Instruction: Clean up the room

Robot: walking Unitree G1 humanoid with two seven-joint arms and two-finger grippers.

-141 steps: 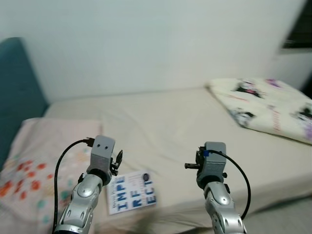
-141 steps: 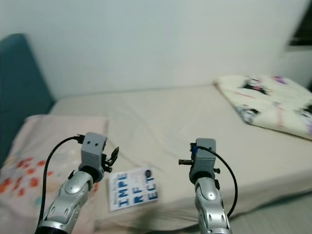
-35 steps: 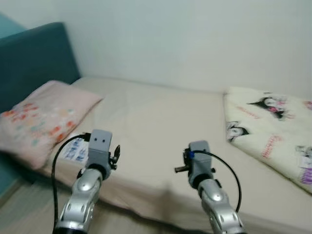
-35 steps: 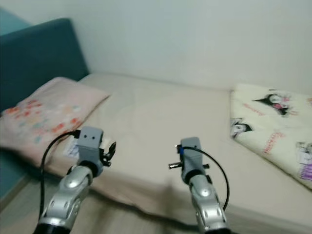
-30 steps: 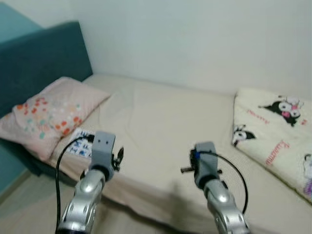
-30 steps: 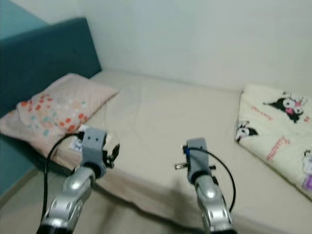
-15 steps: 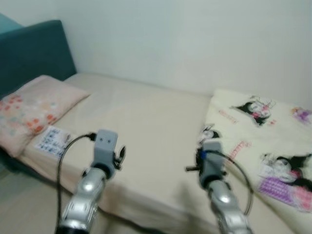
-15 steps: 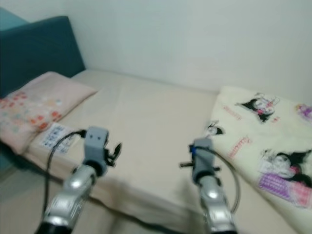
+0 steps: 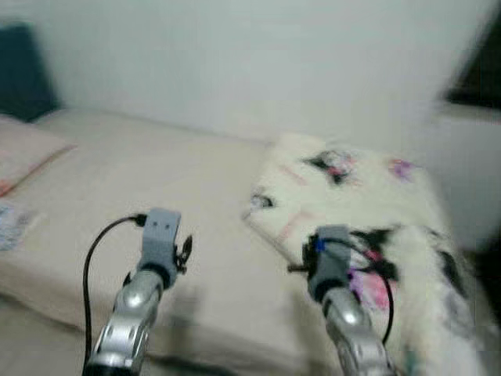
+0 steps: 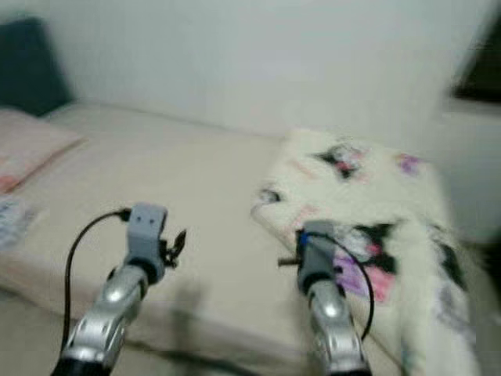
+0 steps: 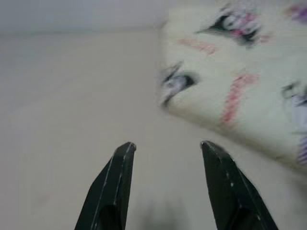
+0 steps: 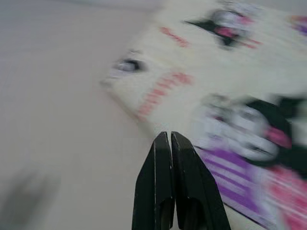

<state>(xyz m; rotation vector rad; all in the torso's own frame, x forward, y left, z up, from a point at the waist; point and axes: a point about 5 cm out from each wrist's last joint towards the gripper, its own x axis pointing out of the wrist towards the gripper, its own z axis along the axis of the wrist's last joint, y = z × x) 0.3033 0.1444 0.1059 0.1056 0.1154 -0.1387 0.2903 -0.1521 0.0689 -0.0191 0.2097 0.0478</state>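
You face a bed (image 9: 117, 180) set against the wall (image 9: 235, 55). A blanket (image 9: 352, 196) lies on its right part. A pillow (image 9: 23, 153) sits at the far left, with a book (image 9: 9, 223) just in front of it near the bed's front edge.

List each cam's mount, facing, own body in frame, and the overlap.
Left eye view: head, forward-down at bed and cartoon blanket; both arms, left gripper.
Right eye view: stereo twin, same scene.
Left wrist view: along open fingers, sheet and blanket edge.
Right wrist view: along right gripper, shut, over blanket print.
Shared: the blanket.
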